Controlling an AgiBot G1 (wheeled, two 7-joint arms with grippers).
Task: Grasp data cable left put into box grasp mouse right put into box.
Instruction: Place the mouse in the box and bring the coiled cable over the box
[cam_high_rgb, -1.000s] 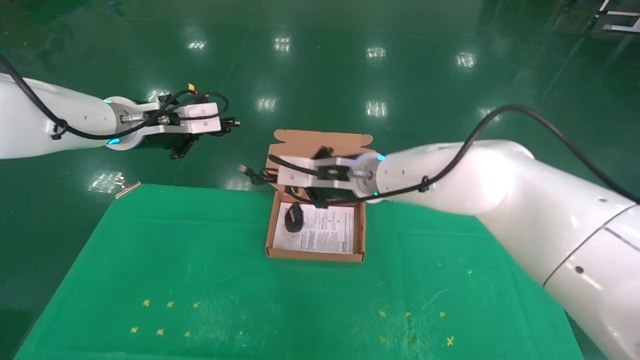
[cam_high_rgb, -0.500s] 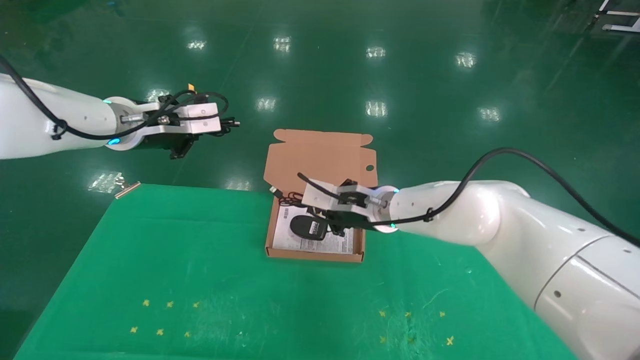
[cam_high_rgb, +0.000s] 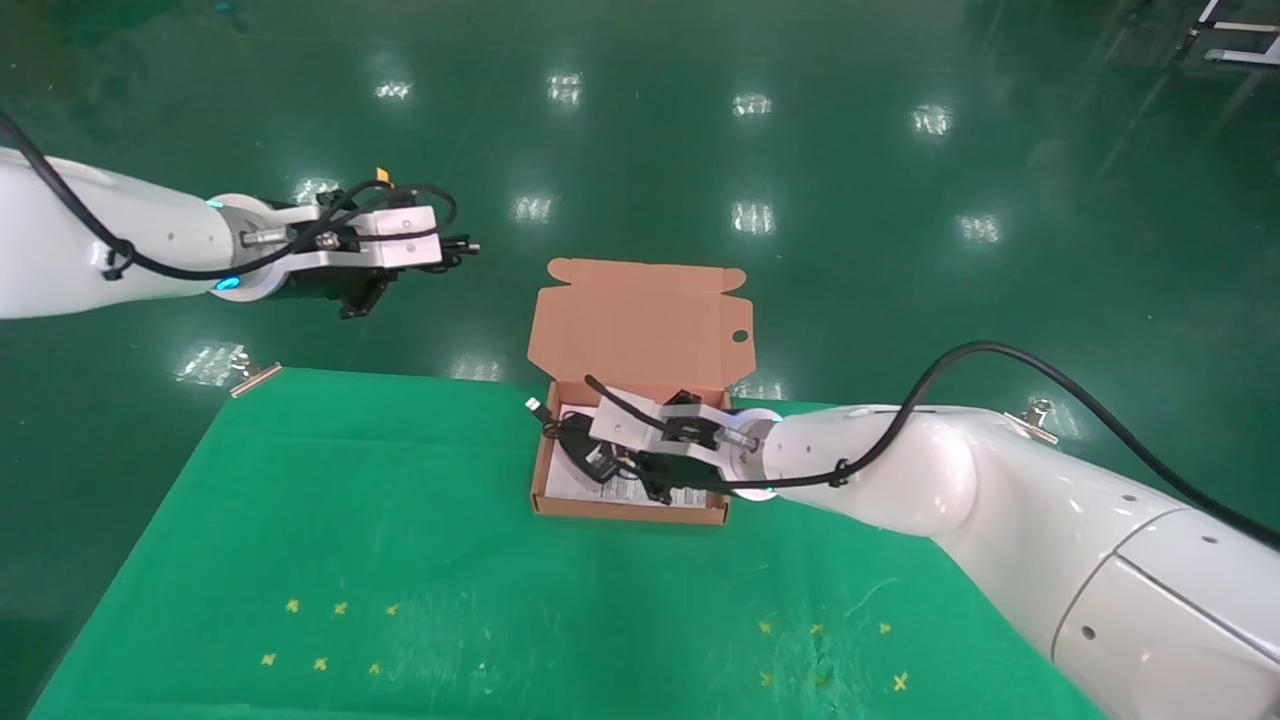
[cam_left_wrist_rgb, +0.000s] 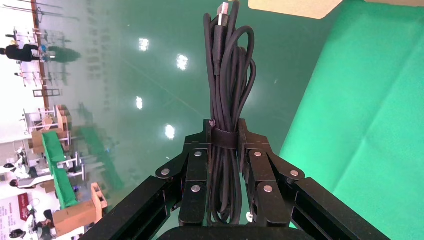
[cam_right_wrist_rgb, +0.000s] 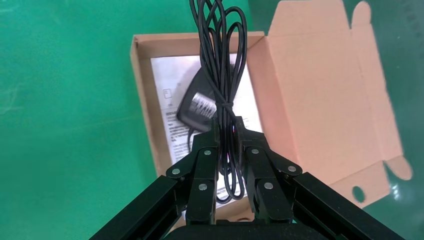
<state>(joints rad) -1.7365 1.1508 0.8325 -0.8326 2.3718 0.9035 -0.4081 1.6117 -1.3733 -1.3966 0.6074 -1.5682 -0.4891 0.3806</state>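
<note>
My left gripper (cam_high_rgb: 452, 244) is held high over the floor, beyond the table's far left corner. It is shut on the data cable (cam_left_wrist_rgb: 226, 90), a long black tied bundle gripped at its tie, its plug tip pointing away. My right gripper (cam_high_rgb: 598, 452) is low over the open box (cam_high_rgb: 630, 513) and shut on the bundled cord (cam_right_wrist_rgb: 221, 60) of the mouse (cam_right_wrist_rgb: 198, 102). The black mouse (cam_high_rgb: 592, 462) hangs label-side up over the white sheet (cam_right_wrist_rgb: 167, 92) inside the box. I cannot tell whether it touches the sheet. Its USB plug (cam_high_rgb: 534, 406) sticks out past the box's far left corner.
The box's lid flap (cam_high_rgb: 640, 320) stands upright at the far side, with a round hole near its right edge. The green table cloth (cam_high_rgb: 400, 560) carries small yellow marks near the front. Shiny green floor lies beyond the table.
My right gripper has come down and nearer, from in front of the lid to low over the box, carrying the mouse with it. The left arm has not moved.
</note>
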